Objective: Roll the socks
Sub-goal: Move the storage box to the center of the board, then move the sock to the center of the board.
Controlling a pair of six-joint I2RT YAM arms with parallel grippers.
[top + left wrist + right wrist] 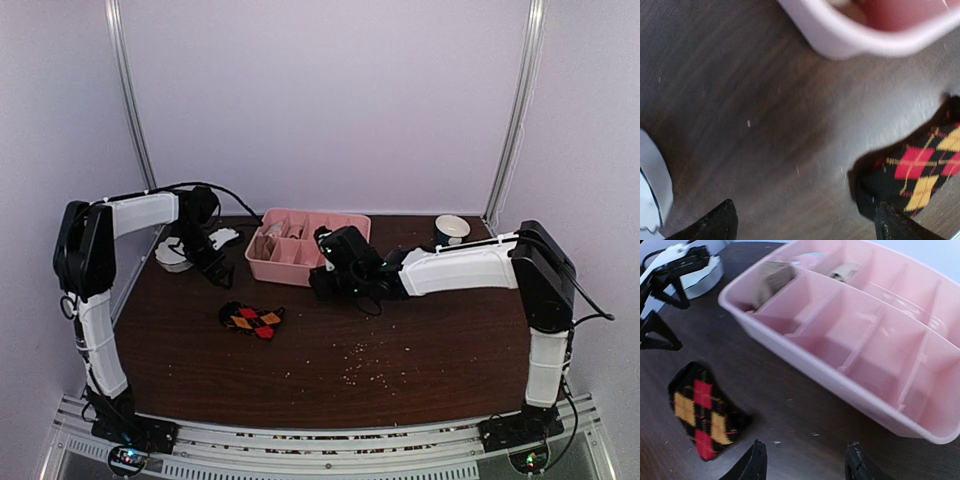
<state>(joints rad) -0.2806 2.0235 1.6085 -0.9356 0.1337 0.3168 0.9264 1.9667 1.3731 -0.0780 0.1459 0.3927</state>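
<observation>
Released and empty, left fingers (715, 226) and right fingers (756, 467) hover over the desk (420, 340); the left wrist view cuts off the argyle sock (920, 175).

Your left gripper (805, 226) hangs wide open and empty; your right gripper (806, 465) is parted, holding nothing.

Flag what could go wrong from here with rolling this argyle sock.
1. The right gripper, fingers open and empty, hangs close to the pink tray; a sweep could shove it.
2. The left gripper straddles the table, the argyle sock at one finger's edge; closing might snag only a corner.
3. Crumbs lie scattered nearby and could cling to fabric.
</observation>
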